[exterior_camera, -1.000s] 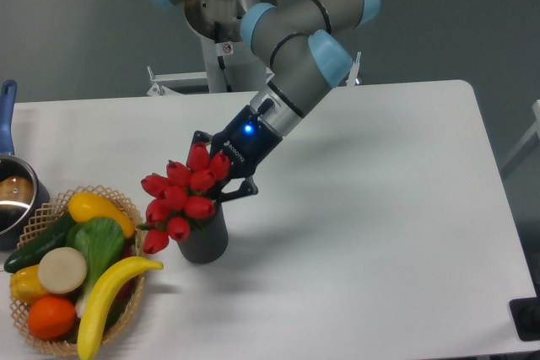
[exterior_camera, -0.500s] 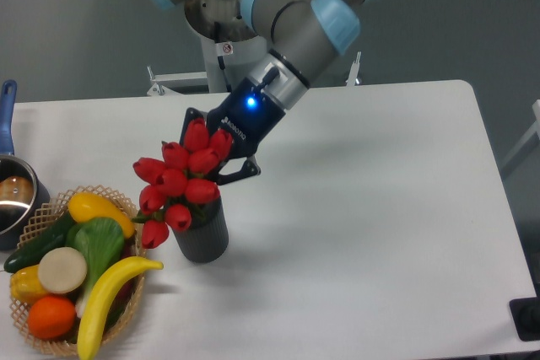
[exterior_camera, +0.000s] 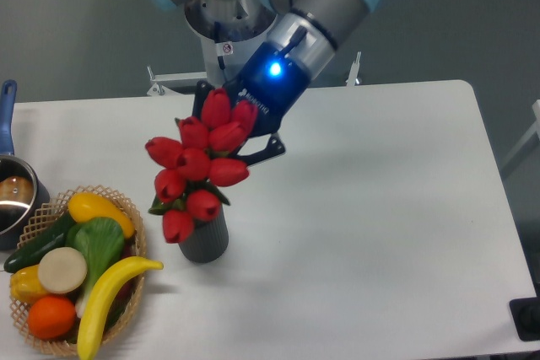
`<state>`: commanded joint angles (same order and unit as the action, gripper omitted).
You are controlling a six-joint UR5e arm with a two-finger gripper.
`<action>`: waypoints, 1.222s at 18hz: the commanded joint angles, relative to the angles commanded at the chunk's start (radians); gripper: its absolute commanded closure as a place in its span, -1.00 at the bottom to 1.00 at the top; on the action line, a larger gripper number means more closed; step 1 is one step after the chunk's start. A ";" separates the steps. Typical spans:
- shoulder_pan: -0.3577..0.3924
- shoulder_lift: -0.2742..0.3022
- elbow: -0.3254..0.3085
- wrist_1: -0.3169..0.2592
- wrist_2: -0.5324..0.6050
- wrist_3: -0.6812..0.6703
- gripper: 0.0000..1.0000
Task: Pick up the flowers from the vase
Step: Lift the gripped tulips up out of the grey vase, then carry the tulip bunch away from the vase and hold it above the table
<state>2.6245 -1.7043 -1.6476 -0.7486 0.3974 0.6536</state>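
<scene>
Above the vase [exterior_camera: 203,239] on the table [exterior_camera: 380,208], the gripper [exterior_camera: 239,128] is holding the flowers [exterior_camera: 200,166] with its jaws closed on the bunch.

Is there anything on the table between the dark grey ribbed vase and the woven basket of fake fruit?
No. The camera view shows only a narrow strip of bare white table between the dark grey ribbed vase and the woven basket.

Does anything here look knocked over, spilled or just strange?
Nothing is spilled or tipped. The vase stands upright. The only odd sight is the flowers, tilted and raised in the end effector, the lowest buds overlapping the vase's rim.
</scene>
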 joint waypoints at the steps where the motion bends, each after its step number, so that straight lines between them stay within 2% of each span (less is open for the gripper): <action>1: 0.006 0.000 0.006 0.000 -0.008 -0.015 1.00; 7: 0.051 0.000 0.060 -0.003 -0.019 -0.130 1.00; 10: 0.103 -0.040 0.071 0.000 0.004 -0.073 1.00; 13: 0.152 -0.049 0.064 -0.002 0.173 0.067 1.00; 20: 0.160 -0.061 0.043 -0.009 0.444 0.124 1.00; 22: 0.158 -0.103 0.029 -0.008 0.484 0.147 1.00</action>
<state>2.7827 -1.8068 -1.6183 -0.7563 0.8818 0.8006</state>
